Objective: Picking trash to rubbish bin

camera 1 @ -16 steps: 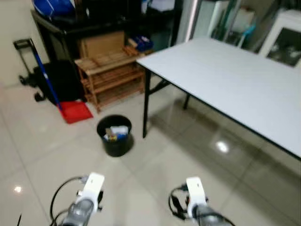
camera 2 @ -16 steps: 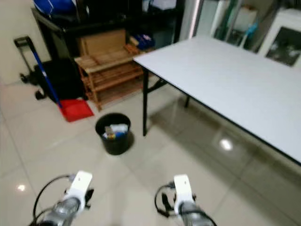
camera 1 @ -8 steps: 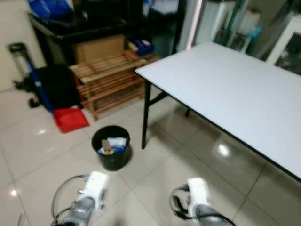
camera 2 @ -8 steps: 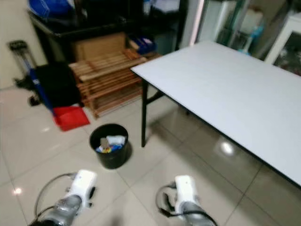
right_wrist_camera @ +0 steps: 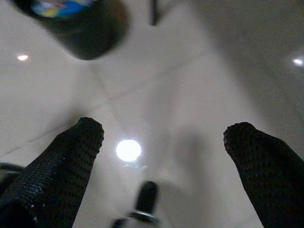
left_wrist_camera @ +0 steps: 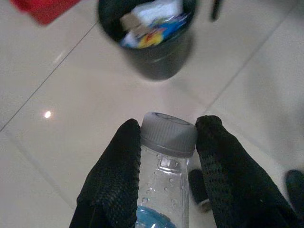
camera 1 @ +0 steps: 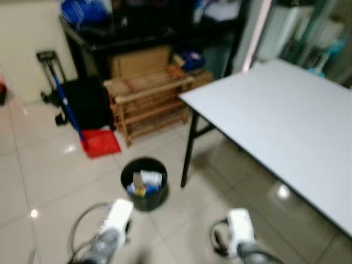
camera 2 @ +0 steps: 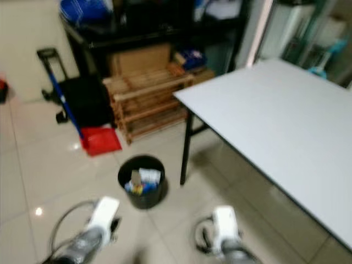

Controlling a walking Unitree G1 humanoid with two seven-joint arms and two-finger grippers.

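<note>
You're standing on glossy pale tile floor [camera 1: 38,181] in a storage corner, white table [camera 1: 286,126] off to your right. Left gripper [left_wrist_camera: 168,142] is clamping a clear plastic bottle [left_wrist_camera: 164,190] by its grey cap [left_wrist_camera: 167,133], both fingers [left_wrist_camera: 118,175] pressing on the cap's sides, so the bottle is hanging along the fingers with the cap leading; my read is that grip is keeping it steady for the carry and ready to fall clear on release. Right gripper [right_wrist_camera: 161,137] is spread wide and carrying nothing, riding along as a spare. Moving outward, the black rubbish bin [camera 1: 144,183] is sitting on the floor just ahead, near the table's black leg [camera 1: 186,148], already holding a white carton and coloured wrappers. The bottle is riding short of the rim, not yet over the opening, so I'd judge you're mid-approach and needing to close in before letting go. Beyond the bin, a red dustpan [camera 1: 100,143] is lying by a slatted wooden rack [camera 1: 148,104], with its blue handle [camera 1: 65,104] leaning beside.
</note>
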